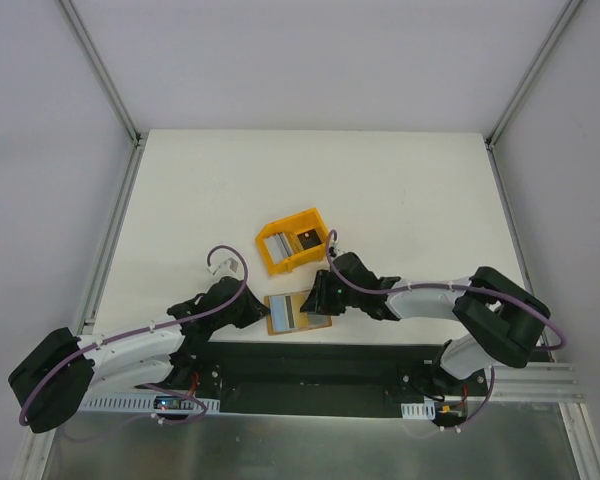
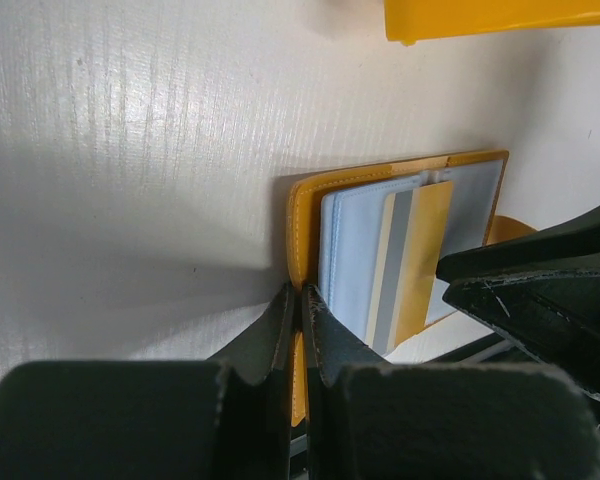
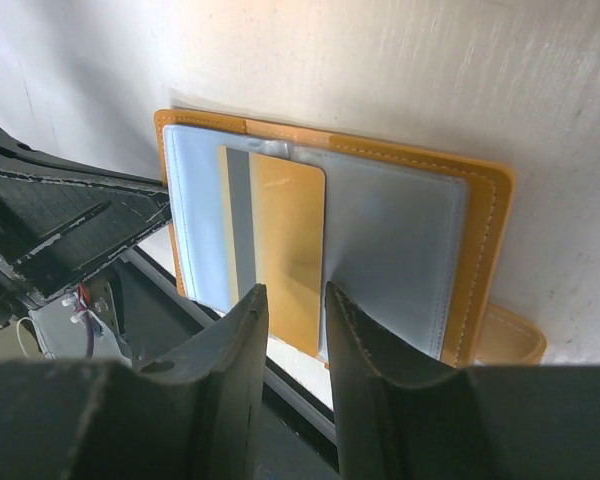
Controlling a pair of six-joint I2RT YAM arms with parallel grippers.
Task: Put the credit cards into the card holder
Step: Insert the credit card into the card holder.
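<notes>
The card holder lies open near the table's front edge, orange-tan outside and pale grey inside. A tan credit card with a grey stripe lies on its inside, one long edge tucked under the grey pocket. My left gripper is shut on the holder's orange edge. My right gripper hovers over the card's near end with its jaws a little apart and nothing between them. A grey card and a dark card lie in the yellow bin.
The yellow bin stands just behind the card holder, its edge showing in the left wrist view. The holder's snap tab sticks out beside the right fingers. The black base rail runs right below the holder.
</notes>
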